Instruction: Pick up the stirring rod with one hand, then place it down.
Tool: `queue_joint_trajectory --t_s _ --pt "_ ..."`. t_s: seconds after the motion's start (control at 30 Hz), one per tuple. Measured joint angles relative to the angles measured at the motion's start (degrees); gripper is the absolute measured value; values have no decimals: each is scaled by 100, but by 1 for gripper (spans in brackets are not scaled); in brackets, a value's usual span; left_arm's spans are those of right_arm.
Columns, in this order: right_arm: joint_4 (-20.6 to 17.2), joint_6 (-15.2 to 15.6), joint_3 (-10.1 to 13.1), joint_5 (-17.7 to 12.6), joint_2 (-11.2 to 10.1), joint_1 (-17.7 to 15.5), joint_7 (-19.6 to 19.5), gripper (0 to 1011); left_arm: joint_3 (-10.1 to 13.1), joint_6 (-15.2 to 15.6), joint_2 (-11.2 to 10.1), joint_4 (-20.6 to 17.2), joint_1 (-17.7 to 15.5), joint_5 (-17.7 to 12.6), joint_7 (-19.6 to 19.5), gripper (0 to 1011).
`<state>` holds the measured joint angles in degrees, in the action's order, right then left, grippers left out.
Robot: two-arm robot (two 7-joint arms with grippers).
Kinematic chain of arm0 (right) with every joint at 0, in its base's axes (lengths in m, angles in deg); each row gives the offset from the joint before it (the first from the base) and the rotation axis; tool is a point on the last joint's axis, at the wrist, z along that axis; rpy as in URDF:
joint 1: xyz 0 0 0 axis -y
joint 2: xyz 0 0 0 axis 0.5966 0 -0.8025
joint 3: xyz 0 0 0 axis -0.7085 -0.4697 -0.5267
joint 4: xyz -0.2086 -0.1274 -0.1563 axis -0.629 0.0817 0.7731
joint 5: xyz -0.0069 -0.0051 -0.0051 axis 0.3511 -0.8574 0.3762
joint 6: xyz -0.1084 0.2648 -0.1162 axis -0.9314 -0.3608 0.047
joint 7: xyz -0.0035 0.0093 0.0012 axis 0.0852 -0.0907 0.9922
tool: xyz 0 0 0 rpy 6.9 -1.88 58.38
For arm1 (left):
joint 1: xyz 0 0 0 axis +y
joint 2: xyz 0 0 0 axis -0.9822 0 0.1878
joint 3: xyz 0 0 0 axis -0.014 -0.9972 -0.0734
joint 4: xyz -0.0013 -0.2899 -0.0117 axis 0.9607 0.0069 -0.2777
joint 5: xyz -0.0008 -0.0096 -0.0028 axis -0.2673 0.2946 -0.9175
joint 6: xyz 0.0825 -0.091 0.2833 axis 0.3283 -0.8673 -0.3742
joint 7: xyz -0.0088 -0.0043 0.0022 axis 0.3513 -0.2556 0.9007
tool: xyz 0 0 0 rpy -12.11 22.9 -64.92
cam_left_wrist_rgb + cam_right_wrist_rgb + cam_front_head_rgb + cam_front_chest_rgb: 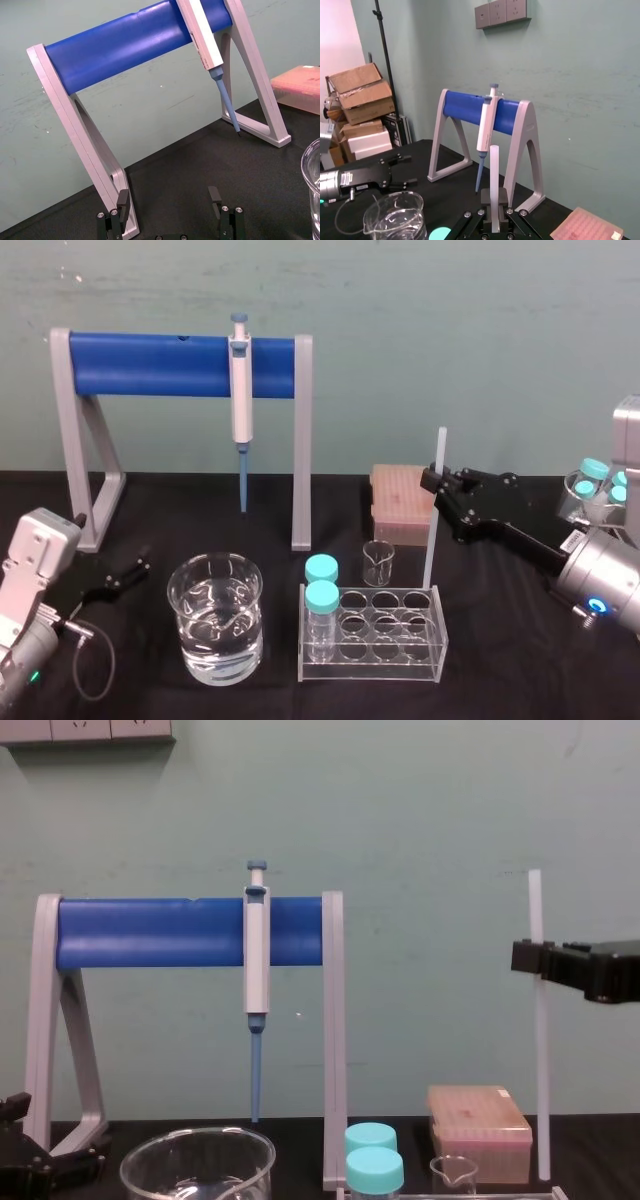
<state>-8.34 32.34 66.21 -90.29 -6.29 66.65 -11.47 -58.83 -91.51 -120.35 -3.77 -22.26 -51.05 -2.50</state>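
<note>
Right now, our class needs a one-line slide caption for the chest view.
Right gripper holds the stirring rod upright, right of the stand with its hanging pipette.

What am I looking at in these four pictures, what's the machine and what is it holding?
It is a two-armed robot at a black table. One picture comes from its head, looking down; one from its chest, looking across; one from each wrist. The right gripper is shut on a thin whitish stirring rod, held upright, its lower end near the back of a clear tube rack. The left gripper sits open and idle by the foot of a grey-and-blue stand, where a pipette hangs. Also on the table: a big beaker of water, two teal-capped vials in the rack, a tiny beaker and a pink box.
</note>
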Motion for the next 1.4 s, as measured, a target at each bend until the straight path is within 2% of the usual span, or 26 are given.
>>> queue_joint_trajectory --t_s 0.4,0.73,1.1,1.4 --pt "517 -257 -155 127 178 138 296 79 0 0 0 0 0 0 0 1005" --pt "684 -314 -175 135 252 155 365 79 0 0 0 0 0 0 0 1005" --pt "1174 -659 -221 110 420 159 634 79 0 0 0 0 0 0 0 1005" --pt "1446 -736 -295 113 510 195 765 79 0 0 0 0 0 0 0 1005"
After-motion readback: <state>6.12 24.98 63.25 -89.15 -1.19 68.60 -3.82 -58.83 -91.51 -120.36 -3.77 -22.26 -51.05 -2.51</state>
